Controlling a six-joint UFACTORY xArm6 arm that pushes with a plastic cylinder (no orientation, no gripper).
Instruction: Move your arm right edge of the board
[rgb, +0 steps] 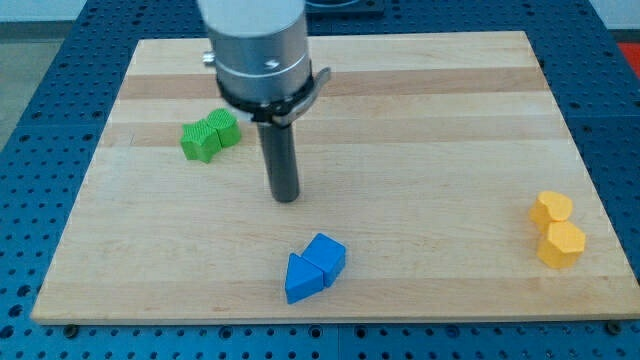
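Observation:
My tip rests on the wooden board a little left of its middle. Two green blocks sit touching each other up and to the left of the tip. Two blue blocks, a triangle and a cube, lie together below the tip near the board's bottom edge. A yellow heart block and a yellow hexagon block sit one above the other near the board's right edge, far to the right of the tip.
The arm's grey metal body hangs over the board's top left part. A blue perforated table surrounds the board on all sides.

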